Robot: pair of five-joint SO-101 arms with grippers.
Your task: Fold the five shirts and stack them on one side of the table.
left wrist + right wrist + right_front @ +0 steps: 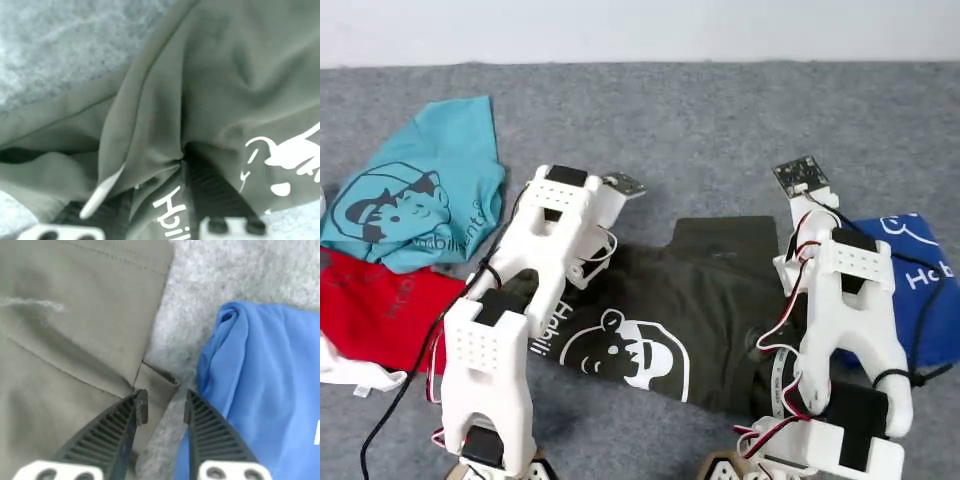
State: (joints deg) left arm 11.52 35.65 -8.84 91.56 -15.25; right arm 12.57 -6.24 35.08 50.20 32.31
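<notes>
The dark olive shirt (700,300) lay spread across the middle of the grey table (720,130), its white cartoon print facing up; the left gripper (165,172) was clamped onto a bunched fold of this shirt near the white lettering, and the cloth gathered into creases between its black fingers (215,195). In the high view that arm stood over the shirt's edge on the side of the other garments; there a teal shirt (430,180) lay rumpled with its lower part overlapping a red shirt (380,310), and a strip of a white shirt (350,375) showed from under the red one at the picture's border. The right gripper (165,407) hung with its jaws parted and nothing between them — one ribbed finger (120,425) over the olive shirt's hem corner, the other just beside a blue shirt (260,375), with bare grey surface under the gap. The blue shirt lay on the far side of the olive one from the teal and red pair, close against the olive shirt's edge; the right arm crossed part of it in the high view.
</notes>
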